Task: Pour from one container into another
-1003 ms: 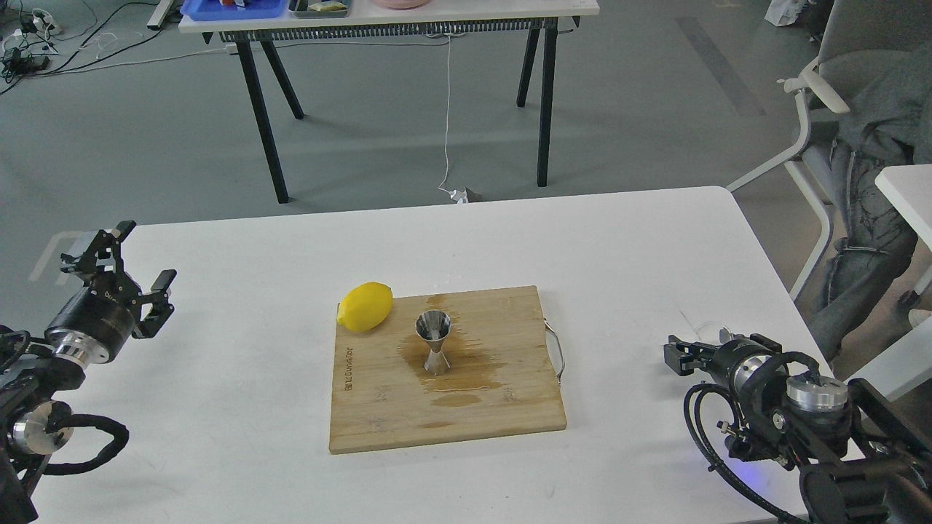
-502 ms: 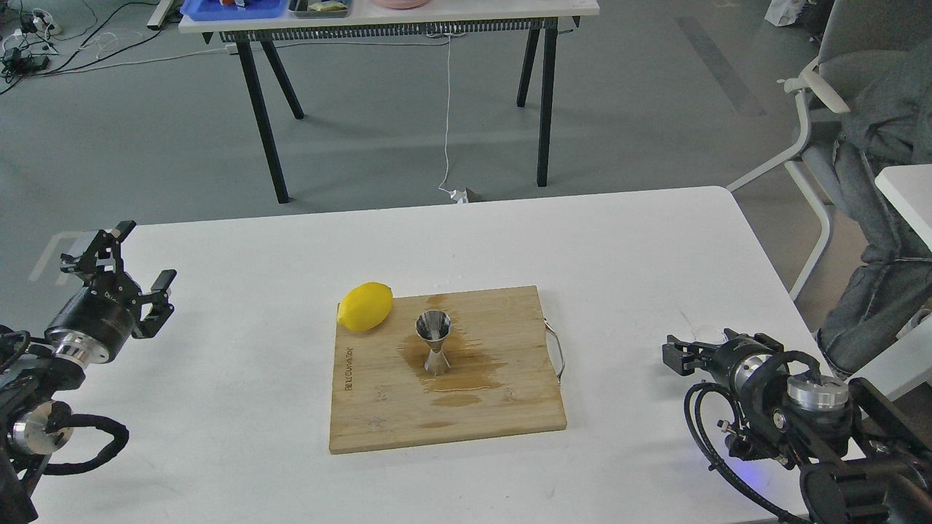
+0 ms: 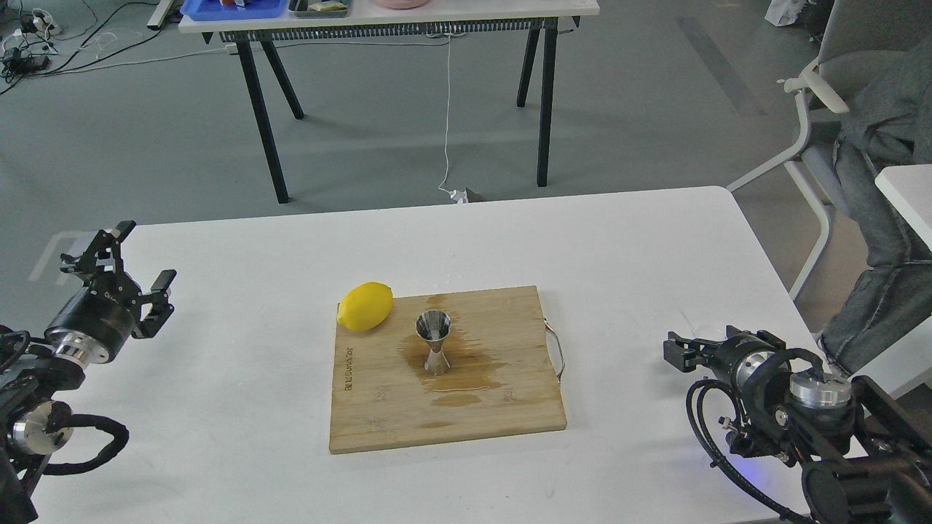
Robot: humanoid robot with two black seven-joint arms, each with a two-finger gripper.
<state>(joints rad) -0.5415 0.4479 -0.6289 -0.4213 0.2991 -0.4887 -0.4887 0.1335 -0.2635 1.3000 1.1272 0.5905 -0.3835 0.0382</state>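
Observation:
The steel jigger [image 3: 433, 342] stands upright near the middle of the wooden cutting board [image 3: 510, 415], in a wet brown patch. A faint trace of the clear glass cup [image 3: 700, 332] shows on the table just behind my right gripper [image 3: 681, 354], mostly hidden by it. That gripper lies low near the table's right edge, far right of the board. It looks dark and points left, toward the board, and its fingers cannot be told apart. My left gripper [image 3: 136, 263] hovers at the table's far left, open and holding nothing.
A yellow lemon [image 3: 365, 306] lies at the board's back left corner. The board has a metal handle [image 3: 555, 352] on its right side. A seated person's legs [image 3: 877, 276] and a chair are beyond the table's right edge.
My right gripper has edged slightly, and less of the glass cup shows behind it. The person at the right has shifted their legs. The left arm, jigger and lemon have stayed put.

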